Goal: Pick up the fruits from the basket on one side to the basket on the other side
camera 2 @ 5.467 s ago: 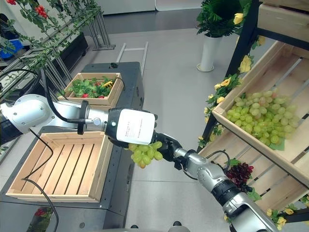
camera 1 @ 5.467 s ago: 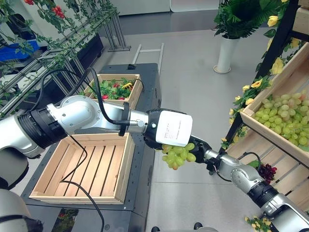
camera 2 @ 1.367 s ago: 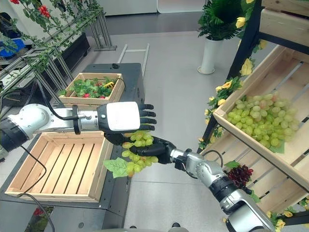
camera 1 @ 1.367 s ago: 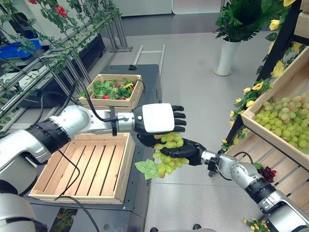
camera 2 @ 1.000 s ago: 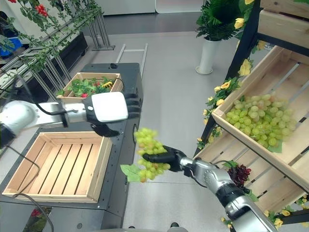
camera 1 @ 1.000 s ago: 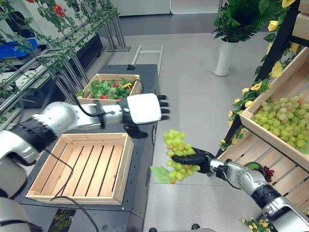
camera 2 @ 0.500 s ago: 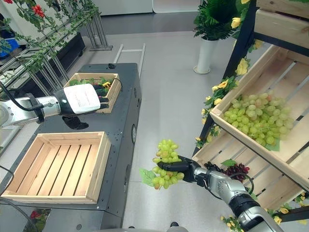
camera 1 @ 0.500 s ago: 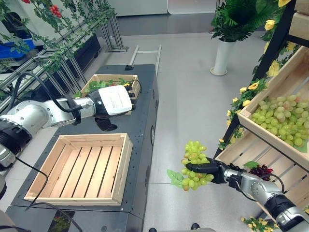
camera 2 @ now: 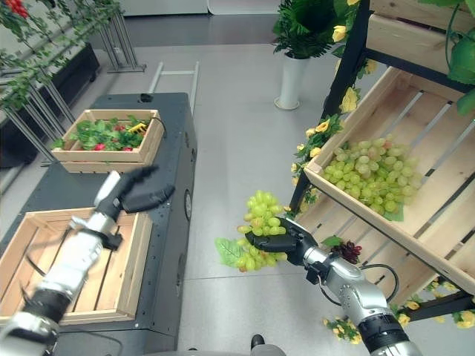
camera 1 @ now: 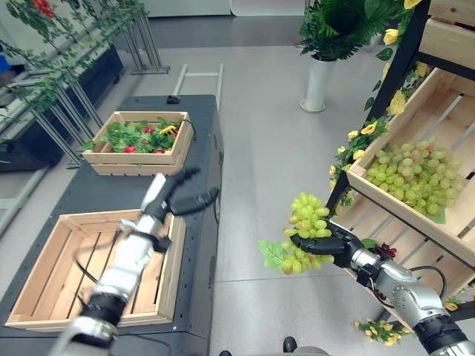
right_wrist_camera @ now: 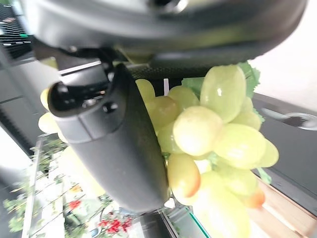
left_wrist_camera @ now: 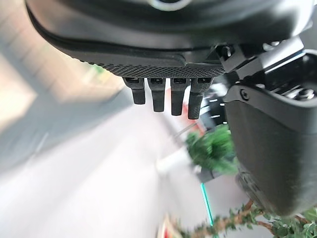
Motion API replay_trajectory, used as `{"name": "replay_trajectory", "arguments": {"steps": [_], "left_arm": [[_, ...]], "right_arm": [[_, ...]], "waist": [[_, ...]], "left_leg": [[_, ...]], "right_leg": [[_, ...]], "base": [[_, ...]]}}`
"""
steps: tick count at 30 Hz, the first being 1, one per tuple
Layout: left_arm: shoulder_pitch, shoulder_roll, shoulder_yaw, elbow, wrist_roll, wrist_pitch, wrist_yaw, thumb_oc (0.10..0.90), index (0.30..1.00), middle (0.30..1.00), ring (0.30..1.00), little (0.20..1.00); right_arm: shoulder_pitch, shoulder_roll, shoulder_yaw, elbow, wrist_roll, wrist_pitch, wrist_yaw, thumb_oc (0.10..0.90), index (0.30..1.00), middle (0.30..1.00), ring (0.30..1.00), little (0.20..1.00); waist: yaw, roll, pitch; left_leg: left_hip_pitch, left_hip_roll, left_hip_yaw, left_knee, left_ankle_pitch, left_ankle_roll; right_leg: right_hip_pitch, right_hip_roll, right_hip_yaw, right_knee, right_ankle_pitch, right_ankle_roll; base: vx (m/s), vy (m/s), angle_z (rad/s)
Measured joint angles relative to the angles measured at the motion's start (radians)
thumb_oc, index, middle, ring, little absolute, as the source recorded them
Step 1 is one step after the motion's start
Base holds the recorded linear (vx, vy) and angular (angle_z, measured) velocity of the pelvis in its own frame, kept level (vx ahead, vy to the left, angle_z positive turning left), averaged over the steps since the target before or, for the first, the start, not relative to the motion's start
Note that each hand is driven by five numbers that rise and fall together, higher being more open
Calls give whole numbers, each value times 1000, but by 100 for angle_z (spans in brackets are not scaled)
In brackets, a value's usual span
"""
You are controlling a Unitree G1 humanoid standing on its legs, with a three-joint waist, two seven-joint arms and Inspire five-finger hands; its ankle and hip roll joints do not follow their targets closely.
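Right hand [camera 1: 326, 245] is curled round the green grape bunch [camera 1: 303, 239], carried above the floor between shelf crate [camera 1: 415, 211] and dark surface [camera 1: 194, 111]. Left hand [camera 1: 180, 199], fingers straight and free, moves past the vacant wooden basket's far right corner; the shelf crate is likely the bunch's destination.

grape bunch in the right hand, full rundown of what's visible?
The grape bunch is a cluster of glossy pale green grapes, a few tinged orange in the right wrist view, with one green leaf at its lower left. The right robot hand is curled round its middle, so grapes bulge above and below the fingers. It hangs in the air over the grey floor, touching nothing else.
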Motion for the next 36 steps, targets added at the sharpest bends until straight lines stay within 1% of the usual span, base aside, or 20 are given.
{"name": "replay_trajectory", "arguments": {"steps": [1,2,3,4,5,6,7,9,11,16,19,20,24,27,30,31,32,33,35,36], "left_arm": [[13,-13,-2,13,-1,0,2,800,900,900,900,900],[49,-27,1,30,-7,-5,33,800,900,900,900,900],[76,-31,-9,36,-8,-5,55,800,900,900,900,900],[77,-37,-17,56,-8,-4,66,800,900,900,900,900],[75,-41,-15,74,-11,-2,75,800,900,900,900,900],[75,-56,-16,88,-17,-2,97,800,900,900,900,900],[75,-65,-16,87,-17,-2,109,800,900,900,900,900],[72,-77,-16,83,-17,-3,121,800,900,900,900,900],[69,-77,-16,84,-17,-3,132,800,900,900,900,900],[26,-71,-15,120,-17,-3,142,800,900,900,900,900],[19,-61,-15,143,-17,-2,143,800,900,900,900,900],[19,-61,-15,145,-17,-2,142,800,900,900,900,900],[19,-62,-17,146,-18,-1,122,800,900,900,900,900],[20,-62,-18,152,-18,-1,110,800,900,900,900,900],[19,-59,-17,172,-18,0,113,800,900,900,900,900],[5,-67,-17,195,-19,-1,113,800,900,900,900,900],[1,-69,-18,205,-19,0,113,800,900,900,900,900],[-1,-72,-18,212,-25,0,112,800,900,900,900,900],[-4,-77,-19,221,-38,0,112,800,900,900,900,900],[-5,-78,-31,221,-38,0,113,800,900,900,900,900]], "right_arm": [[-4,4,0,-7,0,-3,1,400,300,300,300,300],[-23,32,2,-16,1,-7,2,400,300,300,300,300],[-43,32,10,-24,3,-9,10,400,300,300,300,300],[-86,21,8,-26,6,-10,12,400,300,300,300,300],[-99,34,7,-28,6,-10,-1,400,300,300,300,300],[-98,37,0,-52,9,-10,-11,400,300,300,300,300],[-96,32,-3,-73,11,-10,-11,400,300,300,300,300],[-95,27,-14,-125,13,-10,-11,400,300,300,300,300],[-95,26,-20,-157,18,-10,-11,400,300,300,300,300],[-112,1,-34,-185,130,-10,-11,400,300,300,300,300],[-119,-29,-56,-227,148,-10,-14,400,300,300,300,300],[-119,-29,-75,-238,176,-10,-33,400,300,300,300,300],[-120,-43,-153,-266,180,-10,-107,400,300,300,300,300],[-125,-98,-194,-261,208,-10,-170,400,300,300,300,300],[-161,-144,-195,-220,209,-23,-177,400,300,300,300,300],[-170,-175,-202,-187,210,-44,-178,400,300,300,300,300],[-172,-183,-213,-174,210,-45,-181,400,300,300,300,300],[-176,-188,-237,-154,210,-56,-198,400,300,300,300,300],[-198,-232,-243,-119,206,-59,-233,400,300,300,300,300],[-206,-280,-255,-89,206,-60,-249,400,300,300,300,300]], "waist": [[2,-13,4],[23,-64,26],[55,-75,26],[60,-50,42],[66,-58,49],[59,-61,48],[48,-63,47],[17,-61,48],[16,-61,48],[10,-59,48],[-2,-58,48],[-4,-58,48],[-8,-58,47],[-33,-58,47],[-33,-64,43],[-37,-64,43],[-38,-64,42],[-47,-64,42],[-55,-59,42],[-55,-55,41]], "left_leg": [[-4,0,-19,20,-3,-1],[-52,-37,-167,114,-50,39],[-52,-74,-290,81,-65,56],[-51,-67,-303,29,-34,42],[-30,-60,-267,14,-28,37],[-17,-68,-254,-13,-16,43],[-17,-75,-251,-15,-14,43],[-16,-86,-245,-19,-11,50],[-10,-88,-226,-14,-14,53],[-2,-87,-202,-14,-17,55],[3,-87,-187,-20,-18,56],[5,-87,-177,-20,-19,57],[5,-88,-140,-19,-23,58],[5,-86,-110,-13,-28,59],[11,-82,-62,-13,-36,57],[12,-76,-60,-13,-38,53],[13,-74,-59,-13,-39,50],[14,-66,-61,-13,-40,46],[16,-57,-67,-14,-42,41],[18,-52,-74,-14,-43,36]], "right_leg": [[-6,1,13,6,1,-1],[-17,-14,105,28,6,-6],[-48,-11,162,35,11,-10],[-61,19,171,34,25,-3],[-63,11,156,33,34,4],[-62,-4,112,24,39,15],[-61,-12,106,16,45,24],[-57,-26,106,-3,63,33],[-59,-26,108,-4,70,32],[-58,-23,110,-3,76,31],[-60,-23,113,-2,77,32],[-63,-23,117,-2,74,36],[-85,-26,117,4,74,36],[-113,-16,133,38,88,35],[-116,-13,111,6,105,31],[-112,-12,102,-4,103,28],[-112,-11,99,-4,106,27],[-110,-4,92,-4,108,18],[-105,7,89,-4,109,8],[-101,13,87,-4,111,0]], "base": [[-56,176,-72],[-39,155,-120],[-32,208,-160],[-16,156,-151],[-29,182,-105],[-29,120,-57],[-57,176,-31],[-50,146,-8],[-28,127,-16],[-14,125,-10],[7,88,-16],[23,111,-21],[7,73,-31],[-26,-38,-28],[-14,-79,-50],[38,-38,-15],[63,-40,-9],[85,-48,4],[48,-28,7],[21,-19,7]]}}
